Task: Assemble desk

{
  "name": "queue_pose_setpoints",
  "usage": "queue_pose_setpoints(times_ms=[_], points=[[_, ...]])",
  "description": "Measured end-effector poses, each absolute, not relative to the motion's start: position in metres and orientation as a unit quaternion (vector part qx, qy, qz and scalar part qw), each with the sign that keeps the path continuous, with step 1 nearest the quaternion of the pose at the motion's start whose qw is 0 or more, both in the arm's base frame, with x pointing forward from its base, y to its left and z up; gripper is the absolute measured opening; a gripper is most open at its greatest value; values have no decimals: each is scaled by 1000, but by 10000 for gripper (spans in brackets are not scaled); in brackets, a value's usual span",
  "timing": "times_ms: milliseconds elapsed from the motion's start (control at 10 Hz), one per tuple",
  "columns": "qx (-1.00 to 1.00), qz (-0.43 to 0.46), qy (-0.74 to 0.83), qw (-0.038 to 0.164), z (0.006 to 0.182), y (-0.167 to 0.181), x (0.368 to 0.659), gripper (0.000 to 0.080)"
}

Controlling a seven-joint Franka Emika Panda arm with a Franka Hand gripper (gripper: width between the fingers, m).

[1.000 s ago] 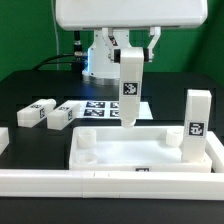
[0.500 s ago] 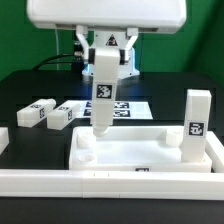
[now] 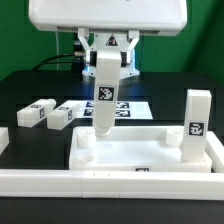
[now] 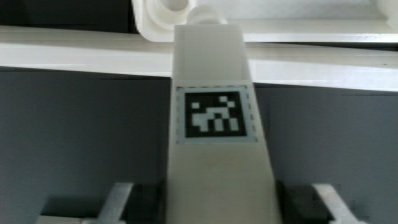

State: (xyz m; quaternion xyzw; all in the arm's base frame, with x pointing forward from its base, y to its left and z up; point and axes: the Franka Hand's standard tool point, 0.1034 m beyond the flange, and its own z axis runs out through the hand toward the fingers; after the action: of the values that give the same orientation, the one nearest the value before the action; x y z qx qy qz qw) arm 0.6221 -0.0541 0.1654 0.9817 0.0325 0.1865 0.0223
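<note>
- Over the tabletop (image 3: 140, 150), at its corner toward the exterior view's left, the gripper (image 3: 107, 62) is holding the held leg (image 3: 104, 100) upright. Are you seeing the same?
- Yes. The fingers (image 4: 118, 200) are clamping the held leg (image 4: 214, 110) from both sides near its upper end. In the wrist view its tag is facing the camera.
- Where is the lower end sitting?
- It is hanging right beside the round socket (image 3: 86, 140) in that corner. The wrist view is showing the far tip beside the socket (image 4: 166, 12). It is not seated.
- And the tabletop itself?
- It is lying flat on the black surface (image 3: 25, 140), rim up, just behind the long white rail (image 3: 100, 183) that is running along the front.
- What are the other legs doing?
- The standing leg (image 3: 197, 125) is sitting upright in the tabletop's corner toward the exterior view's right, tag facing the camera. Two loose legs are lying on their sides on the surface toward the exterior view's left: the outer loose leg (image 3: 35, 112) and the inner loose leg (image 3: 63, 114). They are lying just beside each other, well apart from the standing leg.
- Anything behind?
- The marker board (image 3: 128, 108) is lying flat behind the held leg, partly hidden by it.
</note>
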Motion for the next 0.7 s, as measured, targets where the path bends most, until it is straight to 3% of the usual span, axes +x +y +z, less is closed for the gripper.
queue_pose_setpoints(times_ms=[200,700], points=[[982,186,31,22,165,-68,638,290],[982,182,35,23,159,-66,637,290]])
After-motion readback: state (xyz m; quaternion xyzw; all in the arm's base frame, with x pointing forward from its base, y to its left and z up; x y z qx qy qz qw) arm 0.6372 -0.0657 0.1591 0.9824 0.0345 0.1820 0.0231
